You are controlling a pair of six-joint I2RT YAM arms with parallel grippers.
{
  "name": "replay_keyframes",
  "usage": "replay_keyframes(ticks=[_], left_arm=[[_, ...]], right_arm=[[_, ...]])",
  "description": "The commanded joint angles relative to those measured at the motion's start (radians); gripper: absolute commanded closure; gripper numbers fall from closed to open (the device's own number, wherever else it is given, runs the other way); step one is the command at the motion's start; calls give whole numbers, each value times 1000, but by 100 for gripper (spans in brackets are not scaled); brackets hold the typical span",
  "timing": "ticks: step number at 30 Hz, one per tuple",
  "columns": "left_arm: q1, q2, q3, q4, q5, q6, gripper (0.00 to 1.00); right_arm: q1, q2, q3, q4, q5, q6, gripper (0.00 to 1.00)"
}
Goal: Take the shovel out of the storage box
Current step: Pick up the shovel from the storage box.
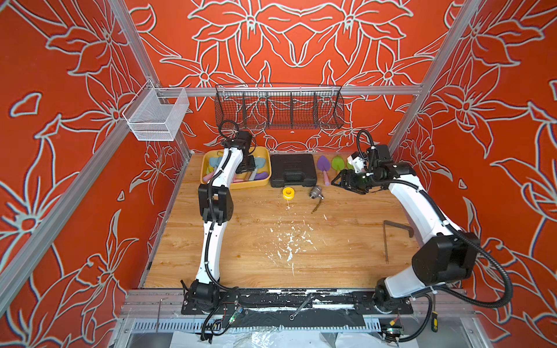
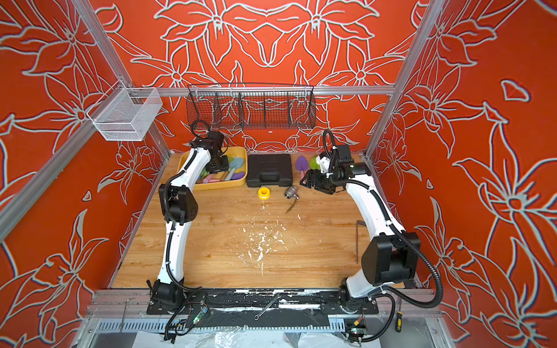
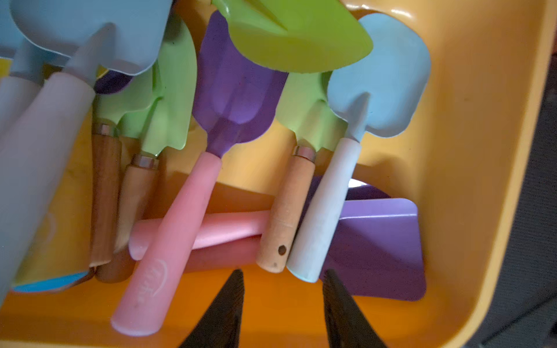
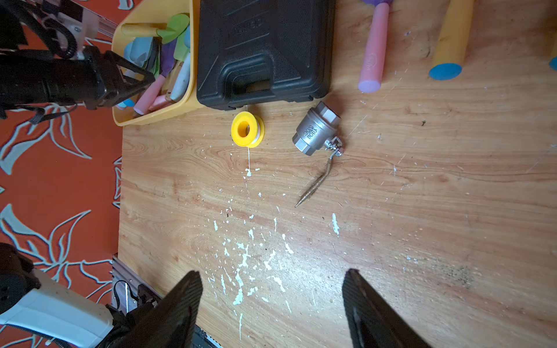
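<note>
The yellow storage box (image 1: 265, 178) stands at the table's back left and holds several shovels with blue, green and purple blades. My left gripper (image 3: 283, 274) hangs low inside the box (image 3: 467, 150), open, with only the box floor between its fingertips. Just beyond the tips lie the butt ends of a wooden-handled green shovel (image 3: 286, 217) and a white-handled light-blue shovel (image 3: 325, 211); a pink-handled purple shovel (image 3: 180, 229) lies to one side. My right gripper (image 4: 271, 274) is open and holds nothing, above the table's back right (image 1: 336, 180).
A black tool case (image 1: 293, 170) sits right beside the box. A purple shovel (image 1: 324, 168) and a green one (image 1: 338, 162) lie on the table past it. Mid-table are a yellow tape roll (image 1: 288, 192) and a metal valve (image 1: 316, 192); a hex key (image 1: 387, 238) lies at the table's right. Wire baskets (image 1: 278, 107) hang behind.
</note>
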Motion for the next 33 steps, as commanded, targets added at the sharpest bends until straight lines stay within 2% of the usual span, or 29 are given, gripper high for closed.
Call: replay_keyframes(ticks=[1, 8, 15, 21, 30, 33], left_arm=[[6, 38, 1, 6, 22, 33, 58], [8, 82, -10, 8, 69, 49, 60], [14, 122, -20, -27, 28, 32, 65], [15, 112, -53, -13, 41, 40, 67], [19, 16, -56, -4, 62, 34, 92], [18, -39, -72, -25, 84, 23, 97]], right_arm=[[13, -30, -12, 9, 5, 18, 24], [26, -33, -13, 2, 16, 29, 24], [39, -39, -25, 3, 24, 43, 24], [46, -46, -33, 7, 31, 55, 24], [48, -51, -37, 17, 53, 82, 25], [49, -53, -43, 19, 57, 84, 25]])
